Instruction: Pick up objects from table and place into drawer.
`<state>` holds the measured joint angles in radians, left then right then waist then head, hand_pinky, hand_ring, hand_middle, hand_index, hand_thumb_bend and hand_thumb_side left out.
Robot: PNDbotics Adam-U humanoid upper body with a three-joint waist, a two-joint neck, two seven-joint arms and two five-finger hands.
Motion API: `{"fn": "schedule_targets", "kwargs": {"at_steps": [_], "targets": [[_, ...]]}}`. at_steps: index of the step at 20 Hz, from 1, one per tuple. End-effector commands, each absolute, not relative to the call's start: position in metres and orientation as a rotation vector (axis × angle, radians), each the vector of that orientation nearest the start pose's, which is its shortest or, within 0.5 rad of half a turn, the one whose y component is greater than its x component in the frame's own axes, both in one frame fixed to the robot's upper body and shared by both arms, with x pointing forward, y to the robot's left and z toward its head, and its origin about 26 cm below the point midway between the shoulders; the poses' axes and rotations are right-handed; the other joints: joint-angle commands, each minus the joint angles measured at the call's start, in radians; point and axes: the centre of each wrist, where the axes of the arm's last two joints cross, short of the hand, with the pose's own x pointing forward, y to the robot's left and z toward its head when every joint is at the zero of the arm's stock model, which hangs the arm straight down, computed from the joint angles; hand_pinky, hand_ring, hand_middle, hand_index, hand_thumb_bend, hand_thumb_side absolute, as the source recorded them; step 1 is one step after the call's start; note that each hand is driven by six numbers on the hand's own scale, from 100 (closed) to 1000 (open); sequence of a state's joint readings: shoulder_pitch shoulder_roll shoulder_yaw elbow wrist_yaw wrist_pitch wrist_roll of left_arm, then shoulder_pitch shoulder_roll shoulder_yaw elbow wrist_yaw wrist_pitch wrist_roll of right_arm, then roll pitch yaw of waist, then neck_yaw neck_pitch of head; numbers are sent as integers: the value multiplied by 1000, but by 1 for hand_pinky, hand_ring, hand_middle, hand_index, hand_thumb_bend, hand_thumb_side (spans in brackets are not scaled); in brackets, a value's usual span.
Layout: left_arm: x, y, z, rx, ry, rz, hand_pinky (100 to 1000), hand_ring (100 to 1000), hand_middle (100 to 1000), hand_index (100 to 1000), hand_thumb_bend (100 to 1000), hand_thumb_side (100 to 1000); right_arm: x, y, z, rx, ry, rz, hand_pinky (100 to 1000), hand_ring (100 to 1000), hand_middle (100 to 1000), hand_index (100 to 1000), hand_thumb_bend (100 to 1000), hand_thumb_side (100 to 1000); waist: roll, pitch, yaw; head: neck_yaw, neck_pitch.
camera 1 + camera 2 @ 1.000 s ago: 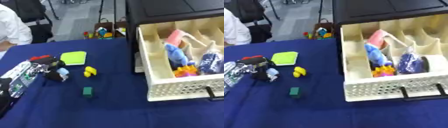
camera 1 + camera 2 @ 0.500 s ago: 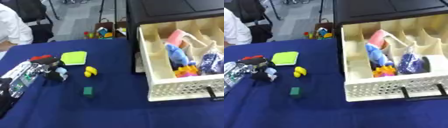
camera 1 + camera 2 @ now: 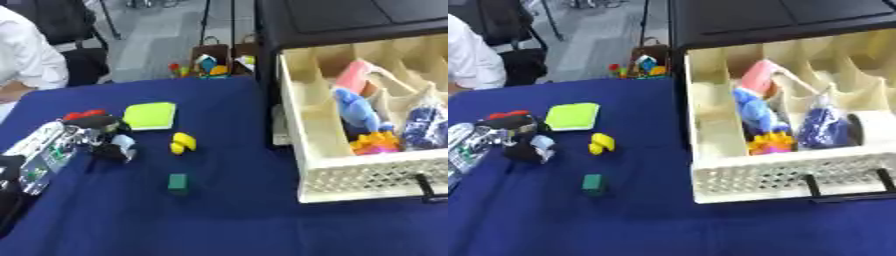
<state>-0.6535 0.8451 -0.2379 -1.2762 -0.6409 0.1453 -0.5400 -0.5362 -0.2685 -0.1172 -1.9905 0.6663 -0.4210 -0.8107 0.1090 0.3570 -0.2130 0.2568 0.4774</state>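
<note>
1. Navy-blue cloth covered the table [image 3: 219, 220], and a cream plastic drawer [image 3: 789, 175] with a perforated front and a black handle stood pulled out of a black cabinet [image 3: 772, 20] on the right.
2. Inside the drawer lay a pink object [image 3: 759, 77], a blue soft toy [image 3: 756, 112], an orange-and-pink toy [image 3: 770, 144] and a dark blue bag [image 3: 822, 127], in the middle compartments between dividers.
3. On the cloth to the left sat a flat lime-green square pad [image 3: 150, 115], a small yellow block [image 3: 183, 143] and a small dark green cube [image 3: 178, 182], each apart from the others.
4. The robot's left hand [image 3: 92, 135] reached in from the left, silver and black; its fingers curled downward just beside the pad, though whether they held anything could not be told.
5. A red piece [image 3: 80, 114] showed at the hand's top edge.
</note>
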Motion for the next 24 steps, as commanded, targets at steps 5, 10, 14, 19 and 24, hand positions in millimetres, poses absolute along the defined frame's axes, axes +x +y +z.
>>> {"fn": "schedule_targets", "kwargs": {"at_steps": [5, 10, 14, 19, 24], "targets": [[393, 389, 245, 1051, -1015, -1331, 291, 453, 589, 760, 100, 552, 312, -257, 275, 921, 2786, 388, 653, 684, 638, 787, 100, 1000, -5, -34, 5, 2, 1], [391, 388, 250, 1065, -1013, -1334, 283, 447, 589, 758, 100, 546, 312, -256, 275, 921, 2787, 391, 653, 683, 639, 787, 100, 1000, -3, -44, 6, 3, 5], [391, 386, 253, 1072, -1013, -1342, 282, 448, 587, 761, 100, 550, 312, -256, 274, 920, 2788, 395, 652, 683, 640, 787, 100, 1000, -1, -51, 6, 3, 6], [389, 383, 258, 1083, -1027, -1349, 274, 444, 581, 756, 100, 555, 312, -257, 274, 922, 2787, 398, 652, 682, 640, 787, 100, 1000, 0, -59, 7, 4, 8], [380, 365, 278, 1108, -1103, -1402, 253, 428, 570, 752, 100, 570, 312, -256, 273, 922, 2792, 393, 651, 681, 642, 787, 100, 1000, 4, -74, 6, 5, 17]]}}
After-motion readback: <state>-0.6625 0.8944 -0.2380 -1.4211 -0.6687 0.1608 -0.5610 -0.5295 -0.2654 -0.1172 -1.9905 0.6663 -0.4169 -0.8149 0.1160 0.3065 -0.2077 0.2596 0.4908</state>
